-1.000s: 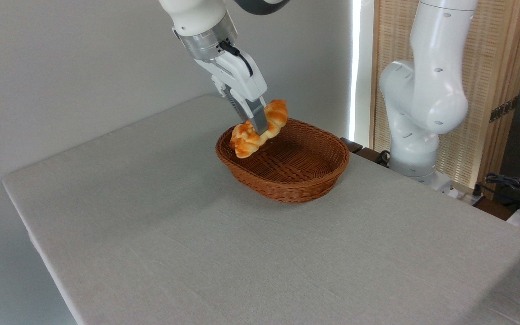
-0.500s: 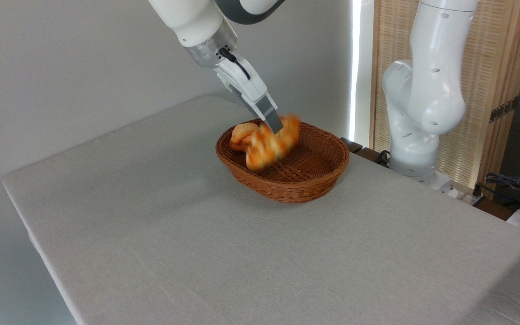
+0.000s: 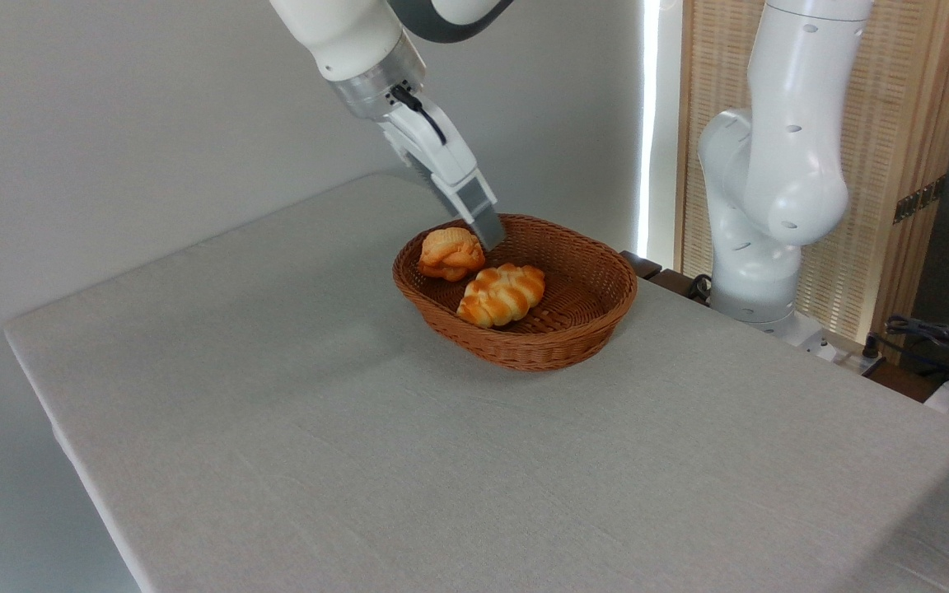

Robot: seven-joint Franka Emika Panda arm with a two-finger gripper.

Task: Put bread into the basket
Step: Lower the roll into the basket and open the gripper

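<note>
The braided bread (image 3: 502,294) lies flat inside the wicker basket (image 3: 573,339), towards its near side, with a smaller knotted bun (image 3: 450,253) just beside it at the left end. The pincer (image 3: 487,232) hangs tilted above the basket's far rim, holding nothing (only one grey finger shows from here). The basket sits on the grey worktop (image 3: 359,445).

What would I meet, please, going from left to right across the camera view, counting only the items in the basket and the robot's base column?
Small knotted bun → braided bread → right rim of the basket → white base column.
</note>
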